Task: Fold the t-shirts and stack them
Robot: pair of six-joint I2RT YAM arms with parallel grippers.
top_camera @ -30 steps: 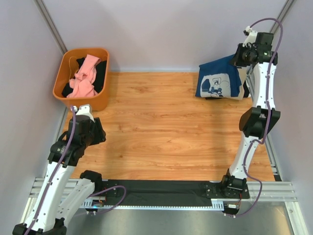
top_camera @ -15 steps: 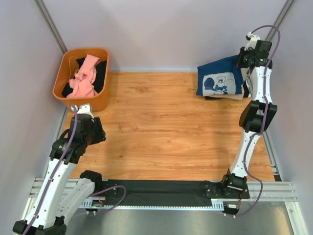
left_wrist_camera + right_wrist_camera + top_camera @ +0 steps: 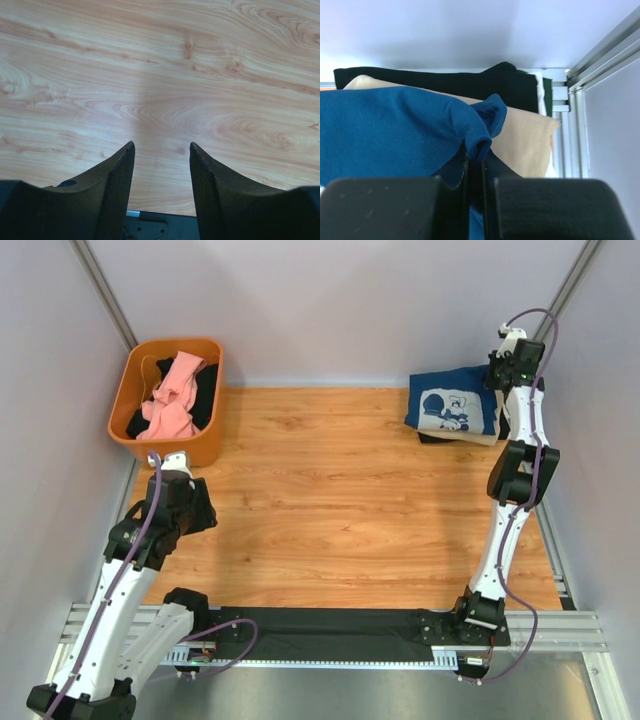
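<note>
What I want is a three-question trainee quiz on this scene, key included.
1. True or false: the left claw holds a t-shirt.
2. Which claw pinches the navy blue t-shirt? A, the left claw; B, the right claw; C, neither.
3. Fill in: the pink t-shirt lies in the orange ____.

Key: 1, false, as it is open and empty. 2, B. 3, basket.
</note>
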